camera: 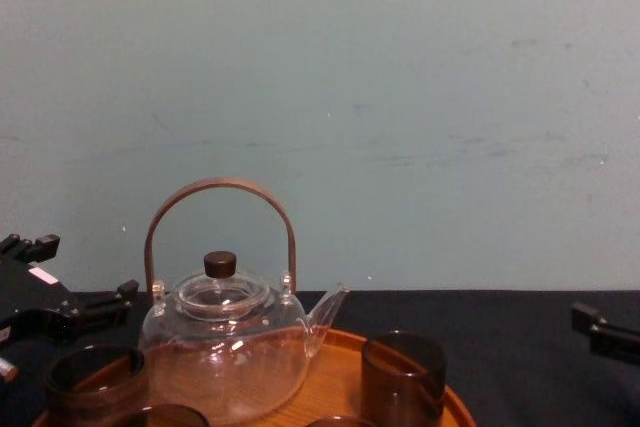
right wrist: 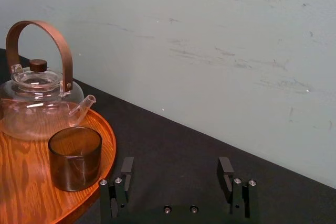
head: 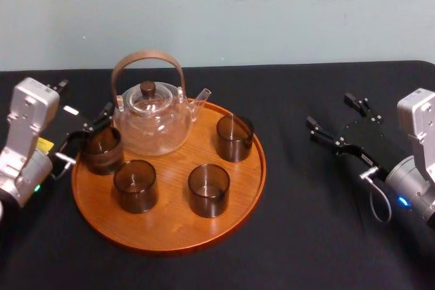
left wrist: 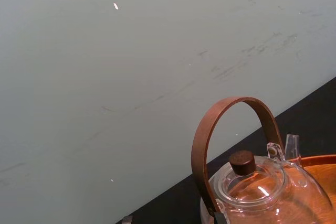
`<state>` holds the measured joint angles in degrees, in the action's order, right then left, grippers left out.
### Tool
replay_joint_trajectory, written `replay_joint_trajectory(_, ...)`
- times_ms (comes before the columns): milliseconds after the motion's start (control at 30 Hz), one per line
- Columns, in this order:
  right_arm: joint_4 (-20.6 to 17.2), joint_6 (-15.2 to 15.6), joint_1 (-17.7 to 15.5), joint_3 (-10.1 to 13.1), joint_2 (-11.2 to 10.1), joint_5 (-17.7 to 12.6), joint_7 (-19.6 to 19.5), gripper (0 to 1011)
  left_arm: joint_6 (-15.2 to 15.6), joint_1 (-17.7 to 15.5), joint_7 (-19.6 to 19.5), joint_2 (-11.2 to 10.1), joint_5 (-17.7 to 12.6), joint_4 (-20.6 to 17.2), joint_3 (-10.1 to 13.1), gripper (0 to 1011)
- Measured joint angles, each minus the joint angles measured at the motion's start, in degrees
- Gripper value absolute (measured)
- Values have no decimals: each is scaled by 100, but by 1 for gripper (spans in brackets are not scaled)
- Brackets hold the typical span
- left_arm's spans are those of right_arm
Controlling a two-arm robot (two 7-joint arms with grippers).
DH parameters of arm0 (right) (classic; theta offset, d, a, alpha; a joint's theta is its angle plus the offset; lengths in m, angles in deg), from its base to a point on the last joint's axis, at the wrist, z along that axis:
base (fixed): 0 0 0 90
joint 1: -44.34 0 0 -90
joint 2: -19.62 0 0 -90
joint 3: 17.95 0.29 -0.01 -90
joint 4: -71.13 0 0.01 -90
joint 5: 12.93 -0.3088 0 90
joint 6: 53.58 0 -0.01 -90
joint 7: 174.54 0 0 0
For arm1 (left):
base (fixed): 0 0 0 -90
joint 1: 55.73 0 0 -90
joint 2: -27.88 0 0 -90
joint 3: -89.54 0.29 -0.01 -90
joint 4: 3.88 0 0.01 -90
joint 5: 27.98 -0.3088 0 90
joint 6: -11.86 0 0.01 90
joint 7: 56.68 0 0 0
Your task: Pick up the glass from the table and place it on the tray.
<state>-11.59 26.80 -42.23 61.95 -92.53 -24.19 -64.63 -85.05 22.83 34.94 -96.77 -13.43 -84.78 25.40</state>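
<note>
Glass (head: pixel 102 149) at left edge of tray (head: pixel 170 225): light, slick, brittle; grip mid-wall. Left pincer (head: pixel 87 135) spread beside it; right pincer (head: pixel 331 110) released, right of frame.

Glossy wooden tray (head: pixel 170 227), clear glass teapot (head: pixel 151 125), matt tablecloth (head: pixel 312 225).

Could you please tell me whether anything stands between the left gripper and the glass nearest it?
Nothing visible does. The open left gripper is right at that glass on the tray's left edge; the glass teapot stands beside them, not between.
</note>
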Motion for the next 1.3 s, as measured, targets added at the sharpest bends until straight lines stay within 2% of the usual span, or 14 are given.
replay_joint_trajectory(1300, 0, 0, 0, 0, 0, 1, 0, 1002, 0, 0, 0, 0, 0, 0, 0, 1001)
